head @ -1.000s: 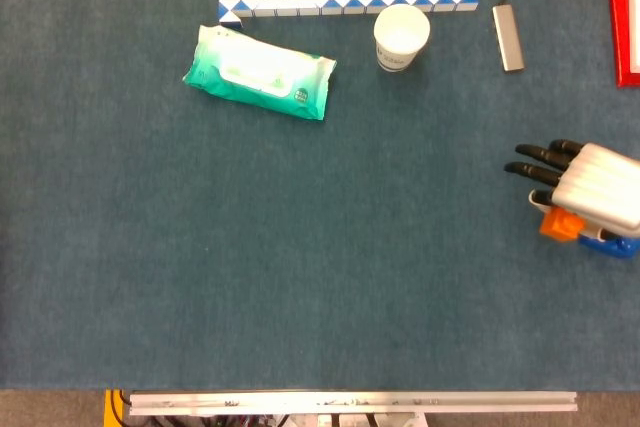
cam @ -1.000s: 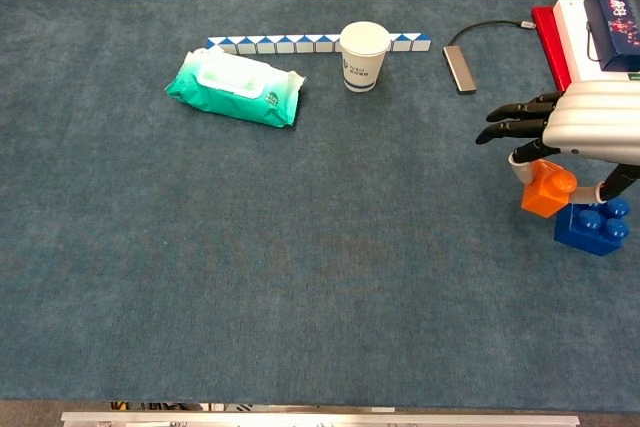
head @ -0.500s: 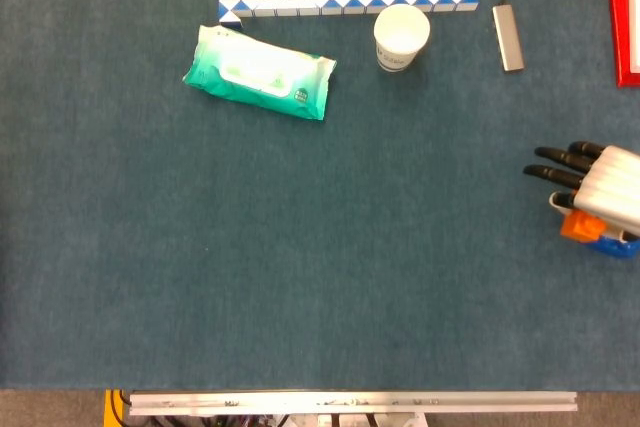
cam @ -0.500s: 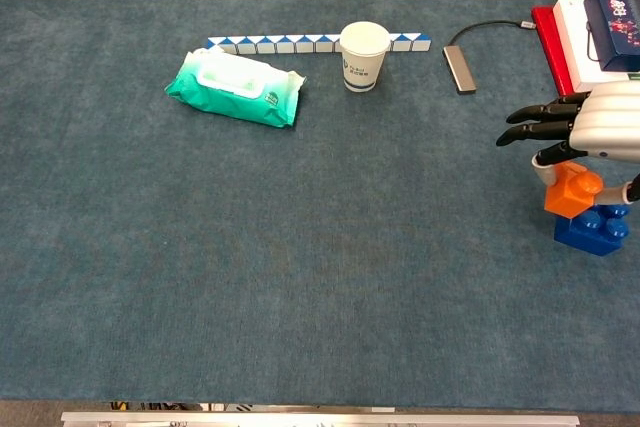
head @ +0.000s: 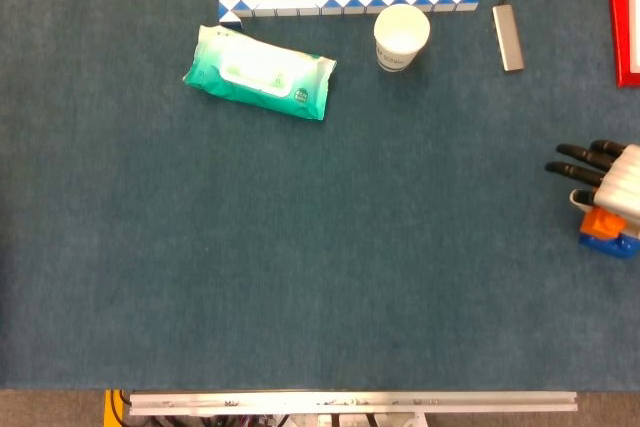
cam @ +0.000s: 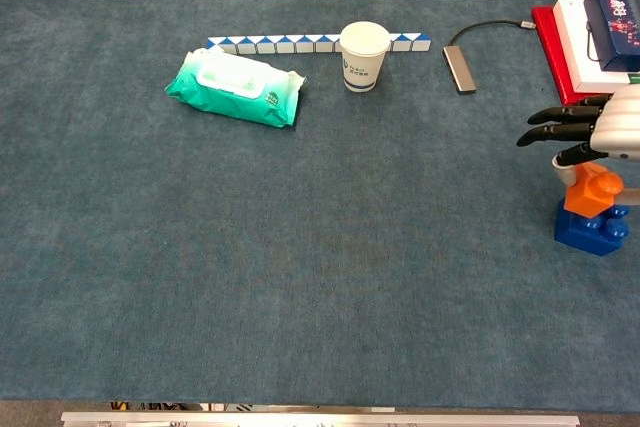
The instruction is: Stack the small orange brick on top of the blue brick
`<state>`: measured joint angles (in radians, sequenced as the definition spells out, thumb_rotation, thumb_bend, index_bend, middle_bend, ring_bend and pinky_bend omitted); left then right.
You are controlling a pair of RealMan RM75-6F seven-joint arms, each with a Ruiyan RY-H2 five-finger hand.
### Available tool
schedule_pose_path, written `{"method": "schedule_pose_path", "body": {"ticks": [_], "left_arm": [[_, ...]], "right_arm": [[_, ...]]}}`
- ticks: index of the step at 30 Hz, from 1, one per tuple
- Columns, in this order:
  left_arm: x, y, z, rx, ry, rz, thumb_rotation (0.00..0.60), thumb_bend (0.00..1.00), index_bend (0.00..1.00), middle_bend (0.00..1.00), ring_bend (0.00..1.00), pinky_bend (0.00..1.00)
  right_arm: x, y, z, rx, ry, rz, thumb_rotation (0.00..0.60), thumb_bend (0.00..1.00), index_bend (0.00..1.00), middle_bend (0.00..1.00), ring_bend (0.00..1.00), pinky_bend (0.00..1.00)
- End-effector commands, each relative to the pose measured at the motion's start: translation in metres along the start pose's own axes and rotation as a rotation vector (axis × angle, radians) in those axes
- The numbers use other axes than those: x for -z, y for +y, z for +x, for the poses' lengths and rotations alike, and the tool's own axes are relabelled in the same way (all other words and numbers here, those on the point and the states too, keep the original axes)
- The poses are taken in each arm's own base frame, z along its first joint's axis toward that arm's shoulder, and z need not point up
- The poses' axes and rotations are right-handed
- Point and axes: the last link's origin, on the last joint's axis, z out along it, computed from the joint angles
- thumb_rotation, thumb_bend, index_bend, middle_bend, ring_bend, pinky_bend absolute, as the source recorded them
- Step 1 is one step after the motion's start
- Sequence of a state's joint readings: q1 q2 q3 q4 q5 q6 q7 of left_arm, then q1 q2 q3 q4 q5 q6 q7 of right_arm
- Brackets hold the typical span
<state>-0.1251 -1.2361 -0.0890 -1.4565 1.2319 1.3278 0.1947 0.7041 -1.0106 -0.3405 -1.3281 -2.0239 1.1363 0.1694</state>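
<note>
**A:** Where does your small orange plastic brick [cam: 592, 190] sit?

**B:** At the far right of the blue felt-covered table [cam: 330, 277]. In the chest view it stands directly over the left part of the blue studded plastic brick [cam: 592, 231], the two appearing to touch (whether its underside is fully seated on the studs cannot be told). In the head view only an orange edge [head: 600, 221] and a sliver of blue [head: 612, 244] show beneath your hand.

**A:** And your right hand [cam: 600, 127]?

**B:** It grips the orange brick from above. Its dark fingers [cam: 560, 133] point left, spread and level, while a pale digit comes down against the brick's left face. The palm runs off the frame edge in both views. Your left hand appears in neither view.

**A:** What else lies on the table?

**B:** Along the far side:
- a green-and-white soft pack of wet wipes [cam: 234, 85], lying flat and slightly skewed;
- a white paper cup [cam: 364, 56], upright, just in front of a long blue-and-white folding-segment strip [cam: 280, 44] (the cup hides part of it);
- a grey slim adapter block [cam: 460, 68] with a dark cable leading right;
- a red-and-white stack of flat boxes [cam: 562, 42] at the right edge, with a dark blue printed box [cam: 614, 11] on top.
</note>
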Motion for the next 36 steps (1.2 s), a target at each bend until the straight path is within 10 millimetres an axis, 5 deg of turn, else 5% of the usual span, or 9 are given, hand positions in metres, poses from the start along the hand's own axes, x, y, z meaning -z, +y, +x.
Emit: {"method": "schedule_pose_path", "body": {"ticks": [1,36], "left_arm": [[0.0,0.001,-0.001,-0.001,-0.002,0.001,0.6,0.16,0.46,0.49,0.38,0.46],[-0.005,0.003,-0.012,-0.017,-0.033,0.022,0.6,0.16,0.46,0.49,0.38,0.46]], "right_arm": [[0.002,0.001,-0.006,0.008,0.008,-0.002,0.6,0.27,0.51,0.12,0.04,0.22],[0.001,0.011,-0.041,-0.064,0.039,0.019,0.6,0.26,0.51,0.12,0.04,0.22]]}}
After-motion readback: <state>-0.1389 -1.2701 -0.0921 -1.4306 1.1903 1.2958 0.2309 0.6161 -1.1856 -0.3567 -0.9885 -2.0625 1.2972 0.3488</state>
